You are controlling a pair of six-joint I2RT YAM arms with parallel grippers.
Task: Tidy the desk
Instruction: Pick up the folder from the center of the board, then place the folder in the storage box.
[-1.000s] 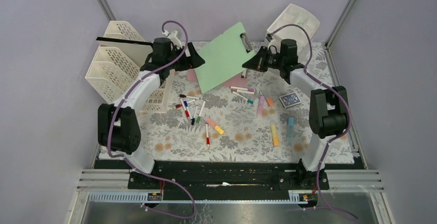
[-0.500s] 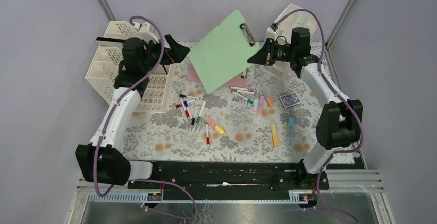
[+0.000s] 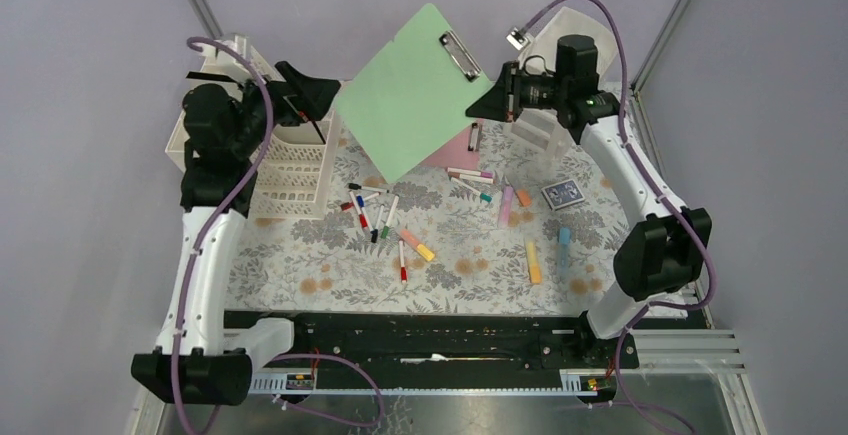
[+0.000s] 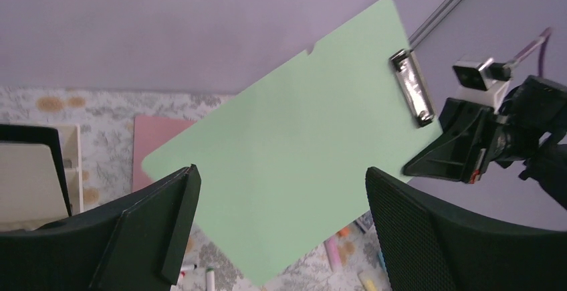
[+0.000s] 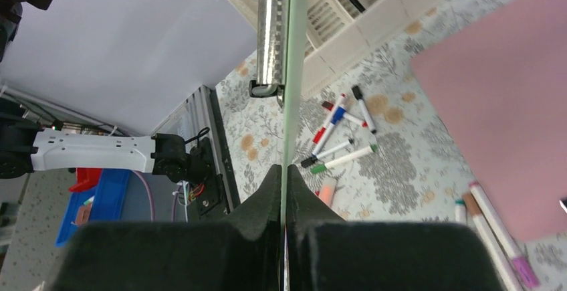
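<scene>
The desk (image 3: 300,265), in its leaf-and-flower cloth, is strewn with pens. A green clipboard (image 3: 410,95) hangs tilted in the air over the desk's far side, metal clip uppermost. My right gripper (image 3: 478,105) is shut on the clipboard's right edge below the clip. In the right wrist view the board (image 5: 289,70) shows edge-on between the closed pads of that gripper (image 5: 284,170). My left gripper (image 3: 310,90) stands wide open to the left of the board, apart from it. The left wrist view shows the board (image 4: 294,150) beyond that gripper (image 4: 281,174).
A pink sheet (image 3: 455,150) lies under the clipboard. Several markers (image 3: 375,210), highlighters (image 3: 533,260) and a card deck (image 3: 563,193) are scattered mid-desk. A cream lattice file rack (image 3: 290,165) stands at the left and a white drawer unit (image 3: 575,40) at the back right.
My right gripper has raised the clipboard and swung it leftward. The left arm has drawn back to the left, away from the board's edge, over the file rack, with its jaws spread wider.
</scene>
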